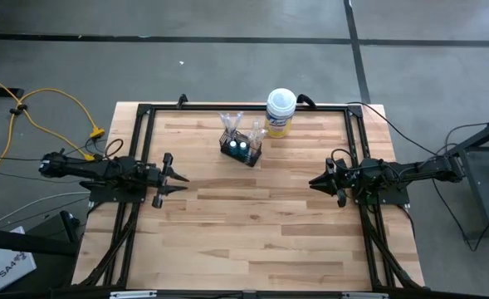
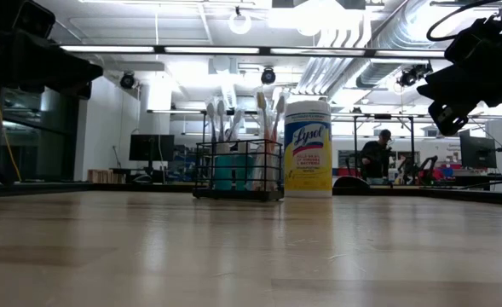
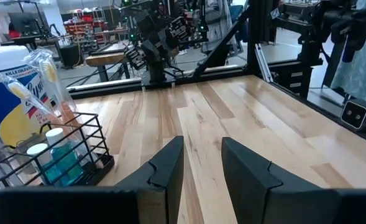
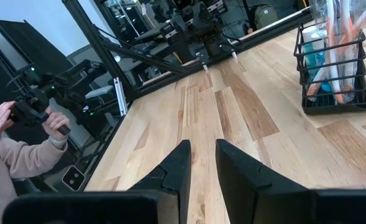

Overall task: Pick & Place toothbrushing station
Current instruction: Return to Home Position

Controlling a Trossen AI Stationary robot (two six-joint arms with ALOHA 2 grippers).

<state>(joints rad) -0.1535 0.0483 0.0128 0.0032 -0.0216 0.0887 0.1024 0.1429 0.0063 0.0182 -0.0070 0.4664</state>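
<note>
Low at the worktop's (image 1: 252, 232) side edges, the left tool (image 3: 202, 140) and right tool (image 4: 202, 143) hang empty, fingers slightly apart. Farther back stands the black mesh basket (image 1: 241, 153), with toothbrushes (image 2: 219, 119) upright, heads up, and two teal tubes (image 1: 238, 148) half hidden behind its wires. A white-lidded canister (image 1: 280, 112) stands just beside it.

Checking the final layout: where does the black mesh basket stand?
In the high view the black mesh basket stands at the table's far middle, left of the white-lidded canister.
</note>
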